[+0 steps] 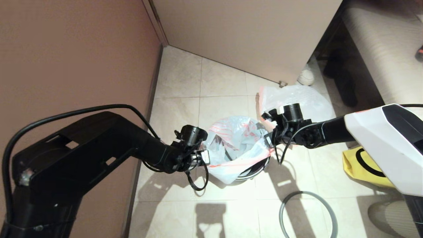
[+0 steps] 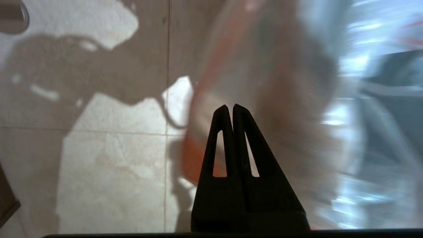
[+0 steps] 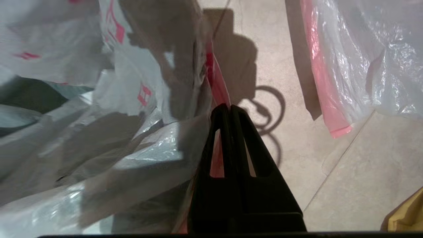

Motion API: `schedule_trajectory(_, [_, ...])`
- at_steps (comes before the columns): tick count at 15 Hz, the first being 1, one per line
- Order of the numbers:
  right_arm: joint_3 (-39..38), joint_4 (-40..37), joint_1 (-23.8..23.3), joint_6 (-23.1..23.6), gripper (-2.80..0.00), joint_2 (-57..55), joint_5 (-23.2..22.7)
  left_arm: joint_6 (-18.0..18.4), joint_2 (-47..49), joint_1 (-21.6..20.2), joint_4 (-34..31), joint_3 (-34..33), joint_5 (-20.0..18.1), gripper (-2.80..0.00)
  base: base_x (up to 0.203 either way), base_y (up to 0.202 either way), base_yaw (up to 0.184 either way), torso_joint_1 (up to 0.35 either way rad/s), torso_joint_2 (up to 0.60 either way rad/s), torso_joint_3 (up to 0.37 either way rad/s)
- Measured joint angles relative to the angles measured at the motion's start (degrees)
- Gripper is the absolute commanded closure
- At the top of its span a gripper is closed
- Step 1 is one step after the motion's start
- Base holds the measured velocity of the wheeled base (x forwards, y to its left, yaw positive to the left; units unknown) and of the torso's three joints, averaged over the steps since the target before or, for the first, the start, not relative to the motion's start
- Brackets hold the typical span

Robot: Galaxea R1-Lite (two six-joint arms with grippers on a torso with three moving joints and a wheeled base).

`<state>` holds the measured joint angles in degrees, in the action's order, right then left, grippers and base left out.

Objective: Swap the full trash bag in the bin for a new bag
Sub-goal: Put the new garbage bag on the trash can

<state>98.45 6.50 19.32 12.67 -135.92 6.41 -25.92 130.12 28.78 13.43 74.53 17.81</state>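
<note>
Plastic is bunching between both my grippers at the middle of the head view: the translucent white new bag with red printed characters and a pink hem [image 1: 236, 145] is draping over the small round black plastic bin [image 1: 252, 170], its mouth spread wide across the opening. My left gripper [image 1: 205, 156] is sitting at the left edge of that bag, fingers [image 2: 228, 115] pressed together on the pink hem. My right gripper [image 1: 269, 140] is sitting at the bag's right edge, its fingers [image 3: 228, 114] likewise pinched closed on the hem, which is showing pink through the finger slots.

Just behind my right gripper, toward the upper right of the head frame, the bulging plain translucent white full trash bag with a pink-orange hem [image 1: 297, 99] is lying on the tiled floor [image 1: 181, 109], apart from the bin and close to the beige cabinet panel [image 1: 248, 33]. The thin grey hoop [image 1: 307, 215] is lying flat on the floor in the lower right, well apart from the bin. A yellow fabric bag [image 1: 360, 168] is resting at the right edge, partly hidden under my right arm.
</note>
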Motion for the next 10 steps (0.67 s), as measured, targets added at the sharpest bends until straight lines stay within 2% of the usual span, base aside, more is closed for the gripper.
schedule_trajectory(2, [-1.0, -0.3, 0.7, -0.8, 0.00, 2.5, 0.4, 0.0, -2.6, 0.5, 2.2, -3.0, 0.6, 0.00, 0.000, 0.000, 0.000, 0.000, 0.00, 0.000])
schedule_trajectory(10, [-6.0, -2.2, 4.6, -1.1, 0.00, 8.9, 6.5, 0.0, -4.7, 2.1, 2.4, -10.3, 0.2, 0.00, 0.000, 0.000, 0.000, 0.000, 0.00, 0.000])
